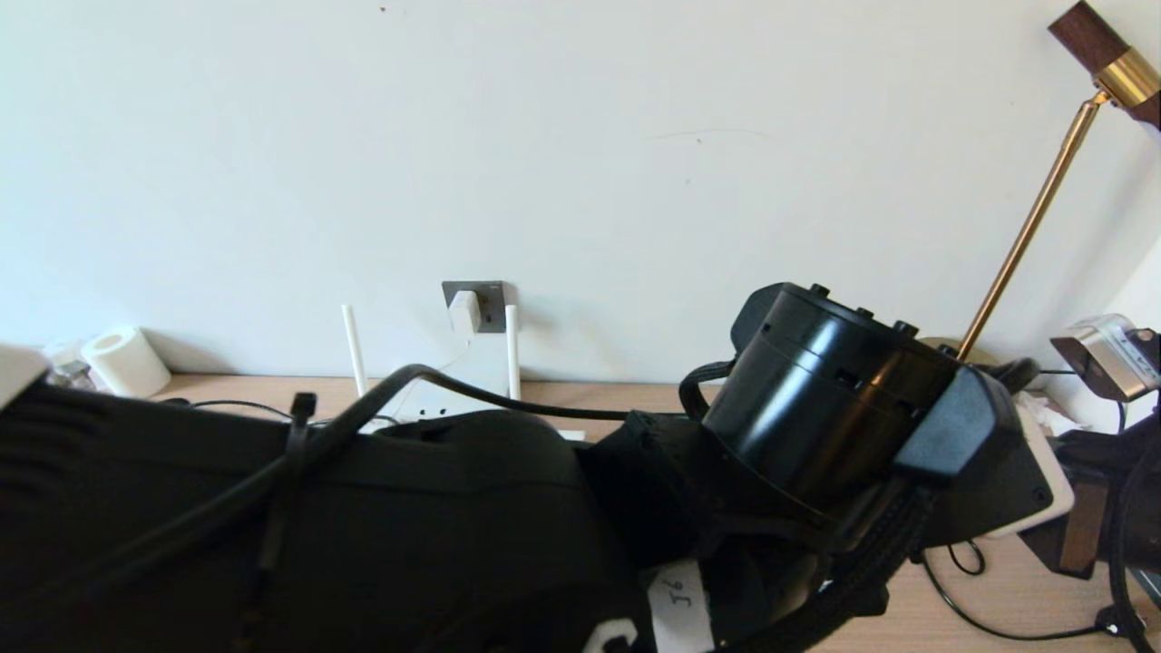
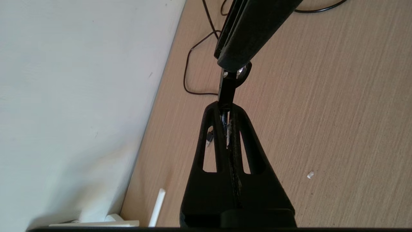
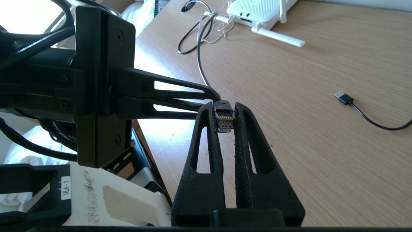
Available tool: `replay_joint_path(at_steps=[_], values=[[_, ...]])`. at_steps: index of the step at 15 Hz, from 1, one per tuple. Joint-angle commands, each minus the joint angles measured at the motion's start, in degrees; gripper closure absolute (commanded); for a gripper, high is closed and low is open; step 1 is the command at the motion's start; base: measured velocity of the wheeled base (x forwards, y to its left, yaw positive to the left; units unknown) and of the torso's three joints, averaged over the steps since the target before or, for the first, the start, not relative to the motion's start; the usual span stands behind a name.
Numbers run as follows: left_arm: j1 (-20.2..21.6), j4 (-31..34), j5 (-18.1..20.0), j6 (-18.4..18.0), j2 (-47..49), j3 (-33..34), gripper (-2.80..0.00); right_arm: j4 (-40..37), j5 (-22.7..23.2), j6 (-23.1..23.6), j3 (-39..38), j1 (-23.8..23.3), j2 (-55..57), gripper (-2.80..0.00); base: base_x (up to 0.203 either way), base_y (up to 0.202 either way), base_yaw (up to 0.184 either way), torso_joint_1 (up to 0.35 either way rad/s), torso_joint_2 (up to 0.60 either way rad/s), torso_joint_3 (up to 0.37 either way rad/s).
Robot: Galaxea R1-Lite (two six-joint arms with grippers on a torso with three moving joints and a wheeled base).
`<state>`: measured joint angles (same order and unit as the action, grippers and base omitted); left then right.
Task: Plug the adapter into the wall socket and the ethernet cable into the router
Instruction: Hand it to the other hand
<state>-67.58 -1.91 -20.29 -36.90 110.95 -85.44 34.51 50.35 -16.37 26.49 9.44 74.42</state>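
The ethernet cable's clear-tipped connector hangs above the table, with my right gripper shut on it, gold contacts facing the camera. My left gripper reaches in from the side, its tips closed on the black boot just behind the connector. In the left wrist view the left gripper is shut on that black boot, under a right finger. The router lies at the far end of the table, one antenna flat on the wood. The white adapter sits in the wall socket.
A thin black cable with a USB plug lies on the wood beside the grippers. Loose white and black cords trail near the router. A brass lamp stands at the right, a paper roll at the left. My left arm fills the head view's foreground.
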Motion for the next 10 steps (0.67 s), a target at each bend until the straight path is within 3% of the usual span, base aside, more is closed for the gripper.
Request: replay_joint_path(at_steps=[1, 2, 5, 7, 10], values=[[0.0, -0.38, 0.76, -0.33, -0.2, 0.71, 0.0, 0.03, 0.37, -0.06, -0.04, 0.05, -0.07, 0.0, 0.0, 0.0, 0.0, 0.0, 0.0, 0.0], [0.0, -0.41, 1.25, -0.69, -0.29, 0.71, -2.8, 0.03, 0.28, -0.06, -0.12, 0.05, -0.05, 0.0, 0.0, 0.0, 0.0, 0.0, 0.0, 0.0], [0.0, -0.73, 1.15, -1.19, -2.05, 2.05, -2.8, -0.06, 0.03, -0.62, -0.39, -0.04, 0.37, 0.0, 0.0, 0.0, 0.0, 0.0, 0.0, 0.0], [0.0, -0.8, 1.01, -1.98, -4.72, 5.44, -2.8, 0.0, -0.14, -3.41, -0.62, -0.28, 0.37, 0.0, 0.0, 0.0, 0.0, 0.0, 0.0, 0.0], [0.48, -4.63, -1.13, -4.35, -7.22, 10.36, -2.8, 0.76, -0.88, -15.42, 1.3, -0.55, -0.31, 0.0, 0.0, 0.0, 0.0, 0.0, 0.0, 0.0]])
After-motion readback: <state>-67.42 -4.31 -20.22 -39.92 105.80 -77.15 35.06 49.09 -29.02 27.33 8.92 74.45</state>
